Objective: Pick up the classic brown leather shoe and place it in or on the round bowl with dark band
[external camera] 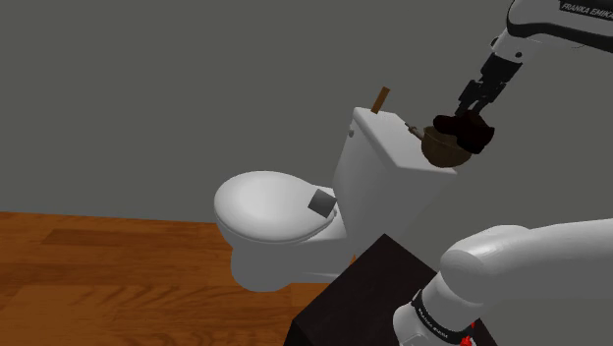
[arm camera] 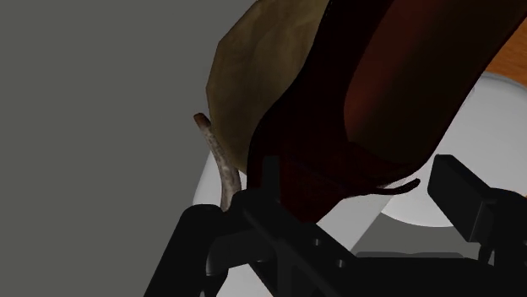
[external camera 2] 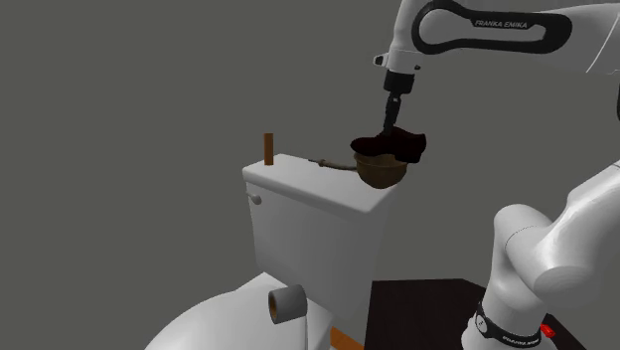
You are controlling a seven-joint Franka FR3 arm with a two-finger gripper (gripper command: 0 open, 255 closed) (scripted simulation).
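A white toilet point(external camera: 295, 211) stands on a wood floor point(external camera: 98, 265) before a grey wall; the white robot arm point(external camera 2: 477, 30) reaches over the toilet's tank point(external camera 2: 318, 214); on the tank lid, at the end nearest the arm, sits a round brown bowl point(external camera 2: 380, 171). The dark brown shoe point(external camera 2: 395, 146) lies across the top of the bowl, its ends jutting past the rim, directly under the black gripper point(external camera 2: 391, 121). In the wrist view the fingers point(arm camera: 460, 190) stand wide apart with the shoe between them; one lies against it, while a thin pale gap seems to separate the other from it, so the pincer looks open and not gripping, though the angle makes this hard to be sure of. A thin pale stick point(external camera 2: 333, 164) lies on the lid, its end at the bowl; a short brown peg point(external camera 2: 267, 149) stands upright at the lid's far end; a grey paper roll point(external camera 2: 286, 303) sits on the closed toilet seat lid; the black stand point(external camera: 363, 295) is just next to the toilet.
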